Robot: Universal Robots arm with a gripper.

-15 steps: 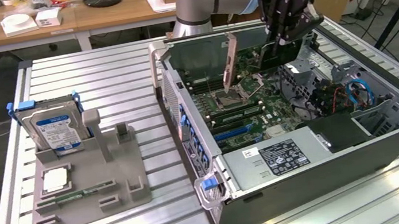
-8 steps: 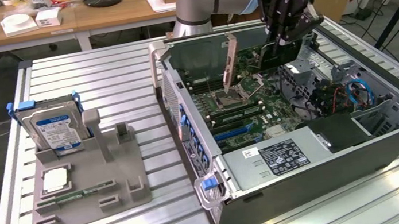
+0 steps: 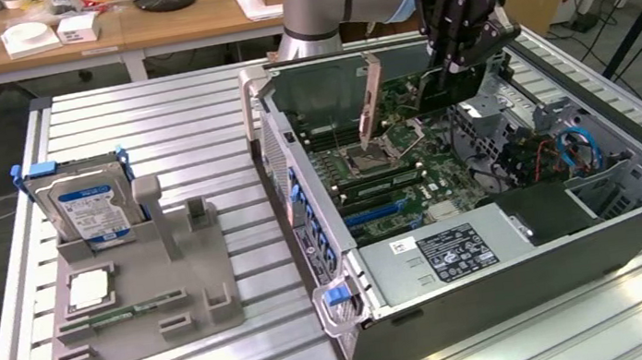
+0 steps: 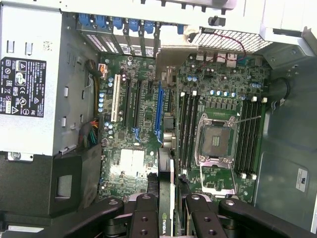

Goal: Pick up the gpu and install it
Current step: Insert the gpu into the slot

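The gpu (image 3: 406,71) hangs clamped in the pincer (image 3: 460,55) above the motherboard (image 4: 143,129)

gpu (image 3: 400,72): matt green board, shiny metal bracket
gripper (image 4: 167,208): matt black
computer case (image 3: 533,273): dull grey metal
table (image 3: 140,129): ribbed brushed aluminium

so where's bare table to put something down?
Bare table behind the grey holder tray, up to the open computer case; also a strip in front of both. Crowded: inside the case, where the gripper holds the gpu.
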